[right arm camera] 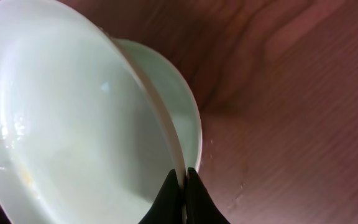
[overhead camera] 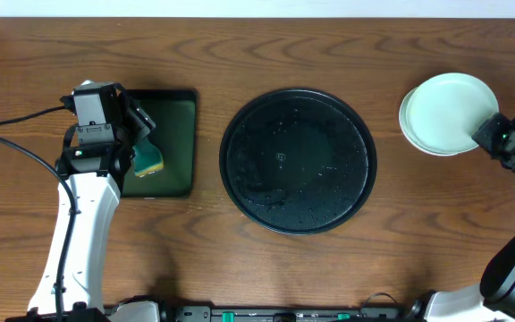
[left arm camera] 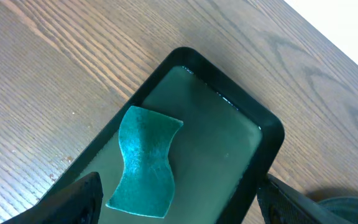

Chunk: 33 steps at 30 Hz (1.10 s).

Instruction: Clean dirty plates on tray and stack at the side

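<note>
The large round black tray [overhead camera: 298,161] sits mid-table, wet with droplets and with no plates on it. The pale mint plates [overhead camera: 447,112] are stacked at the far right. My right gripper [overhead camera: 490,134] is shut on the rim of the top plate [right arm camera: 73,124], which sits tilted over a lower plate [right arm camera: 182,106]. My left gripper [overhead camera: 141,134] is open above a teal sponge [left arm camera: 143,163] that lies in the small dark green tray [overhead camera: 173,143]; its fingers stand apart on either side and touch nothing.
The rectangular green tray [left arm camera: 241,149] lies left of the round tray. A black cable [overhead camera: 16,134] runs across the left of the wooden table. The table's far edge runs along the top of the overhead view.
</note>
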Motion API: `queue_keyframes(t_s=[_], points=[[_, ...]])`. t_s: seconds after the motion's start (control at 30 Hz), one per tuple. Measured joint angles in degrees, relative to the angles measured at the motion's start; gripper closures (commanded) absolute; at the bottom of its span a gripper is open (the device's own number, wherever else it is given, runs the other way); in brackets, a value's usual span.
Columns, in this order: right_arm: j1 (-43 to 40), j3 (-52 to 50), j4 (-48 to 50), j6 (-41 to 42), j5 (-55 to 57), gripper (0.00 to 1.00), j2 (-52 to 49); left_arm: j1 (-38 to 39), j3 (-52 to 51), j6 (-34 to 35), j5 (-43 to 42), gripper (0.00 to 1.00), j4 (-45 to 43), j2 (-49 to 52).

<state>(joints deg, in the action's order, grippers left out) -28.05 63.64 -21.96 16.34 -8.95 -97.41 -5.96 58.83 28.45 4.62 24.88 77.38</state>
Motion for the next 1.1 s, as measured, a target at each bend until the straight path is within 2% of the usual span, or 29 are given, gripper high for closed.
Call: queue_keyframes(t_s=[0.27,0.33,0.37,0.43,0.47,0.5,0.8,0.9,1.1], points=[[0.00,0.00,2.71,1.33,-0.02,0.98,-6.38,0.00,0.00,0.00,0.00,0.20,0.07,0.00],[0.00,0.09,2.75,1.53,-0.04,0.91,-7.06,0.00,0.00,0.00,0.00,0.20,0.15,0.00],[0.02,0.20,2.69,1.68,-0.09,0.74,-7.23,0.00,0.00,0.00,0.00,0.19,0.20,0.00],[0.02,0.66,2.10,1.97,-0.17,0.27,-7.23,0.00,0.00,0.00,0.00,0.20,0.20,0.00],[0.04,1.36,1.60,1.97,-0.33,0.07,-7.23,0.02,0.00,0.00,0.00,0.20,0.22,0.00],[0.04,1.88,1.11,1.97,-0.46,0.01,-7.23,0.00,0.00,0.00,0.00,0.19,0.20,0.00],[0.09,7.67,-9.81,2.12,-1.60,0.01,-5.29,0.00,0.00,0.00,0.00,0.20,0.22,0.00],[0.13,7.67,-14.51,2.14,-2.03,0.01,0.09,0.00,0.00,0.00,0.00,0.19,0.22,0.00],[2.75,7.13,-24.35,2.14,-2.27,0.01,18.58,0.02,0.00,0.00,0.00,0.19,0.22,0.00]])
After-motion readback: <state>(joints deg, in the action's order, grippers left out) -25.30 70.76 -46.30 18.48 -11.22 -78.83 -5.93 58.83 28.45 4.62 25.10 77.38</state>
